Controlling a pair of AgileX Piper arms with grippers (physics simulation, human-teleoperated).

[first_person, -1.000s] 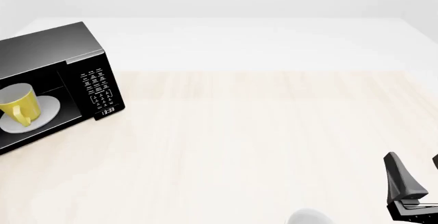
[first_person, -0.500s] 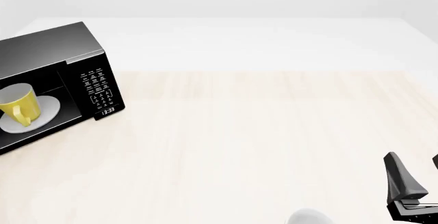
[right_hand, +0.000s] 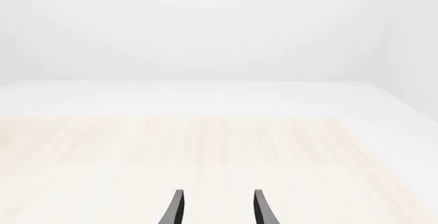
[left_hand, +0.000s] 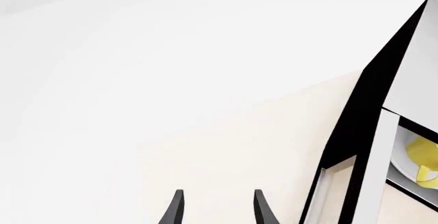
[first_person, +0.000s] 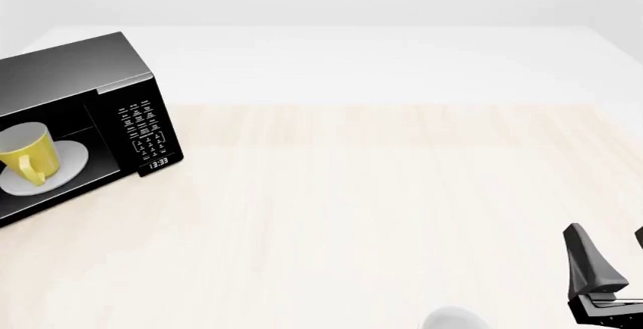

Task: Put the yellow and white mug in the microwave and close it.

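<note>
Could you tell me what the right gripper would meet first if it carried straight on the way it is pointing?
Probably nothing. Beyond the right gripper, its wrist view shows only bare table out to the far edge, though depth is hard to judge.

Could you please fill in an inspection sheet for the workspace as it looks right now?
Surface: pale wood table, white beyond.
Job's things: yellow and white mug upright on the white turntable plate inside the microwave; door open.
Clutter: white rounded object at the near edge.
Grippers: left gripper open, empty, beside the door; right gripper open, empty, over bare table.
Cables: nothing seen.
Surroundings: plain white backdrop.
</note>
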